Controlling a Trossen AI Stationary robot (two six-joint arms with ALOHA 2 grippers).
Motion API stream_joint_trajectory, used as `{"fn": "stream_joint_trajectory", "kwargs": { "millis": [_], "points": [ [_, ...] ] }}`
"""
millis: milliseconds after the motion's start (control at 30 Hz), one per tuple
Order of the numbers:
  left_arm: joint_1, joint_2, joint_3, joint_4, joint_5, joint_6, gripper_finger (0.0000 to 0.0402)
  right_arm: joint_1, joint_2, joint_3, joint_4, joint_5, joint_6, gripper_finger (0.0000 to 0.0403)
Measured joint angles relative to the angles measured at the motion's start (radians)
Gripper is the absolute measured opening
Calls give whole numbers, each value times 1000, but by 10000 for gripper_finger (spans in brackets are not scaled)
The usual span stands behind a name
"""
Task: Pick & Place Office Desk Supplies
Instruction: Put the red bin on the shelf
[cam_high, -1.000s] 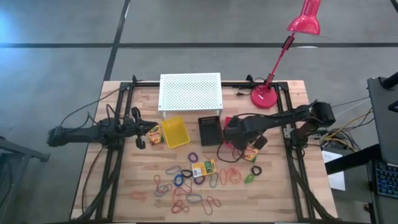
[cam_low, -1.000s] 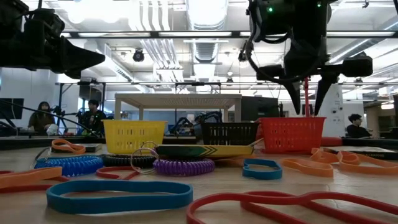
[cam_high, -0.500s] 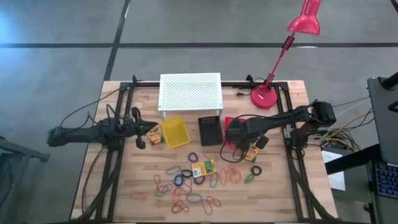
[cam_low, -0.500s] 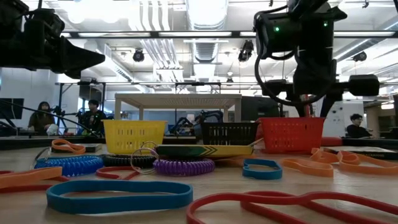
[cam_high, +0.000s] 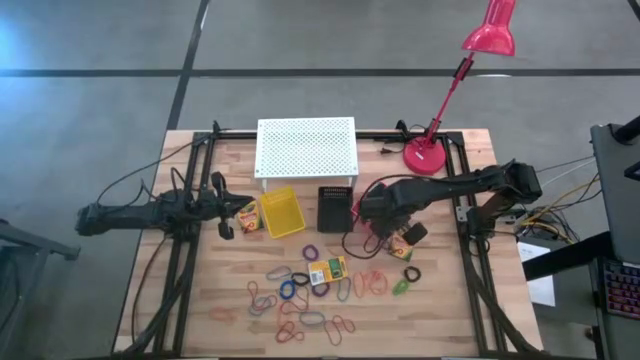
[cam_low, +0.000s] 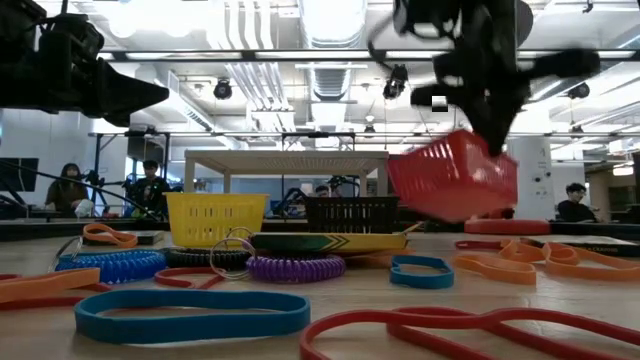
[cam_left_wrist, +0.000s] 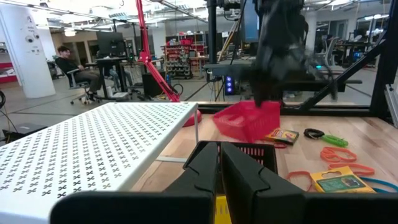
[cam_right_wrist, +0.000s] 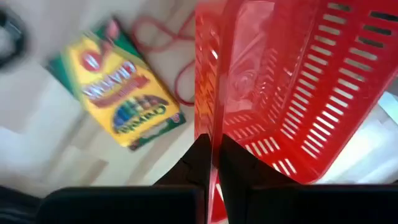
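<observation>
My right gripper (cam_high: 374, 214) is shut on the red mesh basket (cam_low: 455, 175), which hangs tilted beside the black basket (cam_high: 337, 208). Several coloured elastic loops (cam_high: 300, 300) lie scattered over the near half of the table. One crayon box (cam_high: 328, 270) lies among them, another (cam_right_wrist: 124, 99) lies under my right gripper, and a third (cam_high: 247, 217) lies by the yellow basket (cam_high: 282, 212). My left gripper (cam_left_wrist: 221, 168) hovers shut, high above that third box. A sliver of yellow shows under its fingers. My right gripper pinches one side wall of the red basket at its rim (cam_right_wrist: 210, 118), one finger inside the basket and one outside. The fingers come from above, pointing down. The basket hangs tipped below them, and its low corner (cam_low: 440, 214) looks clear of the table. My left gripper: whether it touches the yellow thing under it, I cannot tell.
A white perforated shelf (cam_high: 306, 148) stands at the table's far middle. The red lamp's base (cam_high: 425, 157) is at the far right. Cables run along both side rails. People sit in the room beyond the table.
My right gripper has come down onto the red basket, shut on its wall and risen with it. The basket, which stood level on the table, now hangs tipped and has shifted a little toward the black basket.
</observation>
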Motion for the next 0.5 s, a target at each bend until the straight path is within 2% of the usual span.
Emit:
{"fn": "stream_joint_trajectory", "kwargs": {
  "millis": [133, 233, 367, 500],
  "points": [
    [0, 0, 0, 0, 0, 0, 23, 0, -1, 146, -47, -71, 125, 14],
    [0, 0, 0, 0, 0, 0, 23, 0, -1, 257, -32, -68, 184, 14],
    [0, 0, 0, 0, 0, 0, 23, -28, 6, 350, 100, 30, 194, 14],
    [0, 0, 0, 0, 0, 0, 23, -113, 46, 413, 224, 106, 182, 14]
  ]
}}
